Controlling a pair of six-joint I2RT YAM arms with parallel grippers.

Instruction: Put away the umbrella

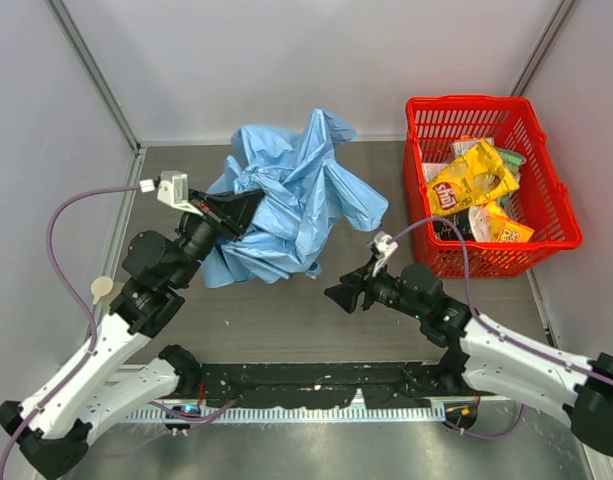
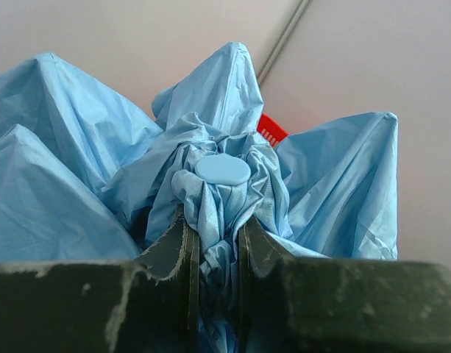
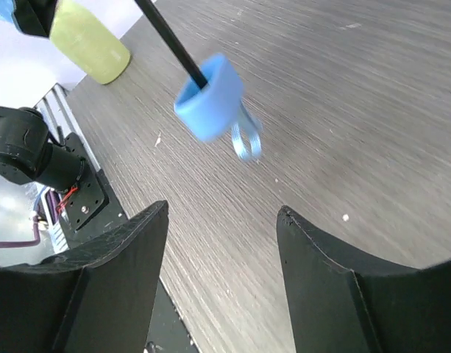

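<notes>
The umbrella (image 1: 291, 195) is a crumpled bundle of light sky-blue fabric held above the table's middle. My left gripper (image 1: 234, 212) reaches into it from the left. In the left wrist view the left gripper (image 2: 216, 239) is shut on the bunched fabric just below the round blue tip cap (image 2: 222, 170). My right gripper (image 1: 342, 296) sits just right of and below the bundle. In the right wrist view the right gripper (image 3: 221, 215) is open and holds nothing. The small blue handle (image 3: 209, 95) with its loop (image 3: 244, 141) hangs on the black shaft (image 3: 165, 31) beyond the fingers, untouched.
A red plastic basket (image 1: 466, 103) holding snack bags (image 1: 472, 180) stands at the back right, and its rim peeks over the fabric (image 2: 271, 130). Grey walls enclose the table on three sides. A yellow-green cylinder (image 3: 89, 40) and the left arm's base (image 3: 26, 147) show past the handle.
</notes>
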